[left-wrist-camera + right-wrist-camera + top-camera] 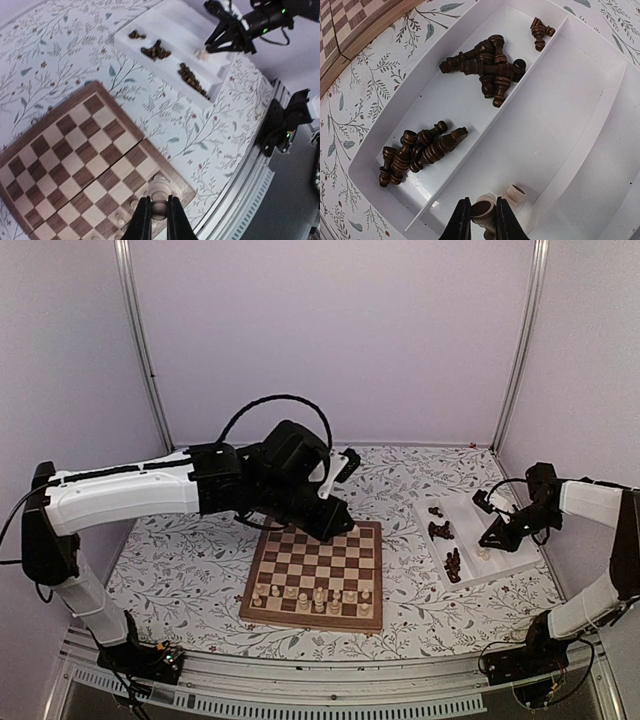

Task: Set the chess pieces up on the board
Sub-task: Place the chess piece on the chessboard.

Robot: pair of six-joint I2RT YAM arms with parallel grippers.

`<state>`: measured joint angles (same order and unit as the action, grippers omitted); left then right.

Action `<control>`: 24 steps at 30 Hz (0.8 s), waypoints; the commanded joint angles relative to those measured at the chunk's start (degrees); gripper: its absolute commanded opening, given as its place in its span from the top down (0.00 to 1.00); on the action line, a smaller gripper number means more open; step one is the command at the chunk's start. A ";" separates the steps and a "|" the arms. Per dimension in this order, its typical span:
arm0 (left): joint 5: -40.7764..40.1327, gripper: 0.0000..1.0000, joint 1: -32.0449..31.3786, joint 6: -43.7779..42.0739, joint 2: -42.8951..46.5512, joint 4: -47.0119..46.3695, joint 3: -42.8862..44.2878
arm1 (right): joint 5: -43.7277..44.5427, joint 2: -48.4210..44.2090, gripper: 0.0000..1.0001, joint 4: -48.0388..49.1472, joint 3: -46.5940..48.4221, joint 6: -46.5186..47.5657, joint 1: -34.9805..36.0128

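So you've got the board (320,550) sitting mid-surface (180,560) in front of the arms, with chess pieces (310,595) standing along its near edge, and the tray (470,508) just off to its right. In the tray, three heaps of pieces lie in the compartment nearest the board, and a couple more lie one compartment over, toward the near end. Your left gripper (338,525) hangs over the board's far edge, and the right gripper (492,542) is over that second compartment.

A table (190,560) under a pale cloth printed with leafy sprigs carries the board (320,550) near its middle and a white tray (515,558) to the right.
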<state>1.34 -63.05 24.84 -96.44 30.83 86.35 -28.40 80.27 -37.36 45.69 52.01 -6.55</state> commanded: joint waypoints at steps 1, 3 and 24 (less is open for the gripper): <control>-6.27 1.00 -1.56 0.84 3.71 15.74 -8.30 | -1.55 0.92 0.85 3.73 -0.93 -4.37 -0.31; -6.85 1.00 -1.87 2.39 5.96 16.69 -11.94 | -2.67 1.32 0.85 4.33 -0.96 -5.68 -0.31; -8.97 1.00 -2.83 0.24 5.55 13.68 -17.31 | -3.14 1.88 0.84 4.82 -1.74 -7.10 -0.31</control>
<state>-5.50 -65.25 28.01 -89.69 45.76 65.73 -30.57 81.60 -33.30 44.88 45.60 -6.55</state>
